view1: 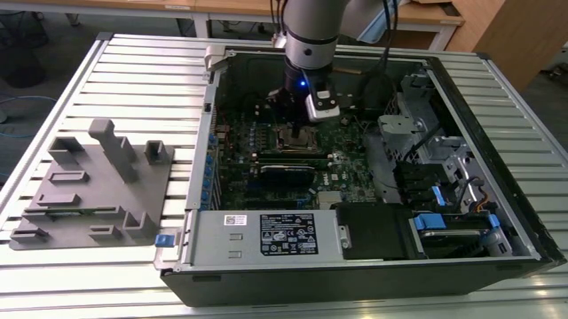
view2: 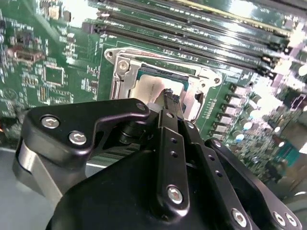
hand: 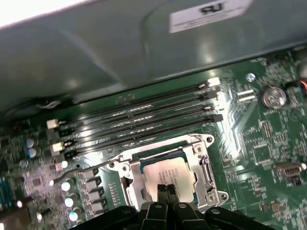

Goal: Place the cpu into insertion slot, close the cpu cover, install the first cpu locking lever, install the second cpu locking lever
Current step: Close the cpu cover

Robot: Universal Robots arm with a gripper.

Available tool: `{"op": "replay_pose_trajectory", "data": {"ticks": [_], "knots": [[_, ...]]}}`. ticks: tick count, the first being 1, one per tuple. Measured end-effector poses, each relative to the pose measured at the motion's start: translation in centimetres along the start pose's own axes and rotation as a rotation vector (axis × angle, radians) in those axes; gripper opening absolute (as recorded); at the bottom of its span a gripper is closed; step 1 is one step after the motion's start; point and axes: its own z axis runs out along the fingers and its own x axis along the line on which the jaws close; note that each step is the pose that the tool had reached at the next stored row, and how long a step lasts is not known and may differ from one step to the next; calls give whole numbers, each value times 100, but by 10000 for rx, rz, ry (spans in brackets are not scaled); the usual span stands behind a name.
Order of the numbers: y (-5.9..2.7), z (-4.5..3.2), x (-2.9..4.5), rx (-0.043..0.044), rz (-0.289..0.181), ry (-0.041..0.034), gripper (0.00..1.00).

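The cpu (hand: 165, 173) (view2: 149, 88), a silver-grey square chip, lies flat in the insertion slot (view2: 165, 75), which shows as a dark rim along its edge. The cpu cover (hand: 205, 165) (view2: 122, 76), a silvery frame, lies around the chip and looks lowered. A thin metal lever rod (hand: 79, 173) runs out from the socket's corner over the board. My gripper (hand: 166, 188) (view2: 169, 95) is shut, its black fingertips pressed together just above the chip's near edge with nothing seen between them. In the exterior view the gripper (view1: 297, 113) hangs over the socket (view1: 297, 138) inside the open computer case.
Long black memory slots (hand: 144, 112) run beside the socket, with the grey case wall (hand: 96, 48) behind them. A black card (view1: 286, 174), the power supply (view1: 266, 234) and a drive cage (view1: 435, 166) crowd the case. A grey fixture (view1: 89, 186) sits on the slatted table.
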Motion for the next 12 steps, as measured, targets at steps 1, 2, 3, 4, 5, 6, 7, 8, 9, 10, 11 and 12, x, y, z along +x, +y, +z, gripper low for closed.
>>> {"op": "replay_pose_trajectory", "data": {"ticks": [1,2,3,4,5,6,7,8,9,10,11,12], "knots": [[0,2,0,-2,-187,1,11],[0,3,0,-3,-367,3,11],[0,4,0,-4,-545,4,11],[0,5,0,-4,-738,5,11],[0,6,0,-5,-916,6,11],[0,8,0,-7,-1097,8,11],[0,9,0,-7,-1276,9,11],[0,10,0,-9,-1456,10,11],[0,12,0,-9,-1637,12,11],[0,13,0,-11,-1815,13,11],[0,15,0,-12,-2013,14,11],[0,16,0,-13,-2186,14,11]]}}
